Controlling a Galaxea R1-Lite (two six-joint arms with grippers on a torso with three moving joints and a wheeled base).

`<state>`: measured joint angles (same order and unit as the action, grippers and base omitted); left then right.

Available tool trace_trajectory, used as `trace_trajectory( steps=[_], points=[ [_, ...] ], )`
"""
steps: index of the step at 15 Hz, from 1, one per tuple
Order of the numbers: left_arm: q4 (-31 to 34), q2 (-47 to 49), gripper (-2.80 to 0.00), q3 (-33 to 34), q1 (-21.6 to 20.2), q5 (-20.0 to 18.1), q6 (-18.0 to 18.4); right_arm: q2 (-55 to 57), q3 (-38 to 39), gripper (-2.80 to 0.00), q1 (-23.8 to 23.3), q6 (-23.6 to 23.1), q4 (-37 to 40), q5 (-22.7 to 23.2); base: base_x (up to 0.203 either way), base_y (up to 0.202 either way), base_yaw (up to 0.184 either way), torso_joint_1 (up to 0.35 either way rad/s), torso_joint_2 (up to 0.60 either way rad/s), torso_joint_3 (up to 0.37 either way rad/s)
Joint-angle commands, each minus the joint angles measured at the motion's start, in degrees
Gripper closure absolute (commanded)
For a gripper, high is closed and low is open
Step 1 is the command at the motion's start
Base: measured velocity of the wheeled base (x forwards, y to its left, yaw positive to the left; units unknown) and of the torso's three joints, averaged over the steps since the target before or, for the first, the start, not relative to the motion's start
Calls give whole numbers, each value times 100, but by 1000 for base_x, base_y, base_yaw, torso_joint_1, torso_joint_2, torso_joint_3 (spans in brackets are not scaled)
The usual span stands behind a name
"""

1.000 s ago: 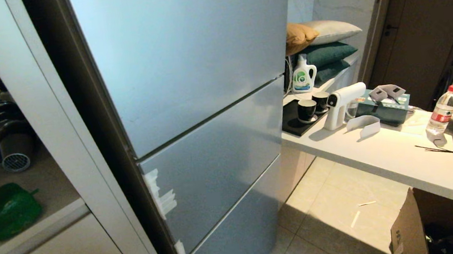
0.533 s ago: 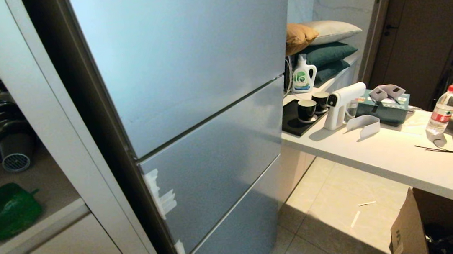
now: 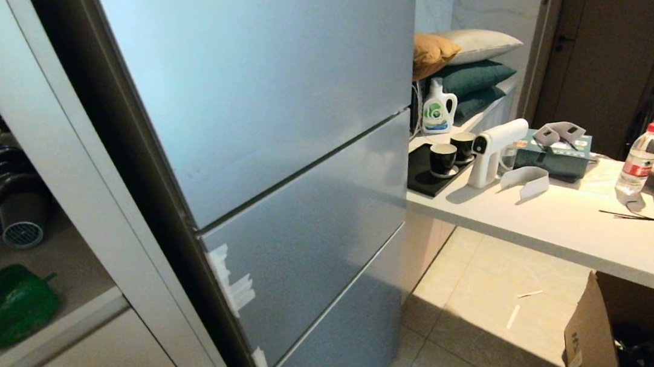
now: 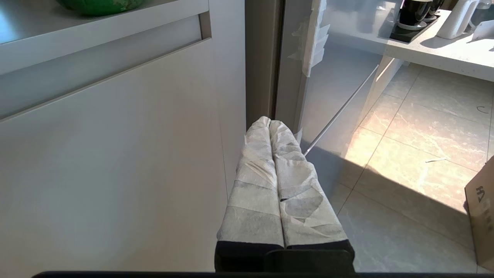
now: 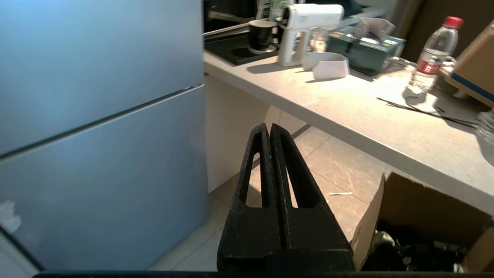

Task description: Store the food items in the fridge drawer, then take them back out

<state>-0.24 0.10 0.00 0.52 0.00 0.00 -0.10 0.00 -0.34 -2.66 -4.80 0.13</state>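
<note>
Fridge (image 3: 269,92) fully closed, middle drawer front (image 3: 314,233) flush. Green bell pepper (image 3: 9,307) lies on the shelf left of the fridge. Left gripper (image 4: 269,122), fingers pressed together, holds nothing, low beside the fridge's edge. Right gripper (image 5: 269,126) likewise closed and empty, level before the fridge's lower front. Potato not seen.
</note>
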Motion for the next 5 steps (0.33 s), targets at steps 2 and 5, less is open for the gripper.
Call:
trace_trajectory(
  steps=[2, 5],
  points=[
    [-2, 8, 0, 0, 0, 0, 0, 1, 176, 0, -1, -11, -5, -28, 0, 0, 0, 0, 0, 0],
    [-2, 8, 0, 0, 0, 0, 0, 10, 176, 0, -1, 12, 1, -30, 0, 0, 0, 0, 0, 0]
  ],
)
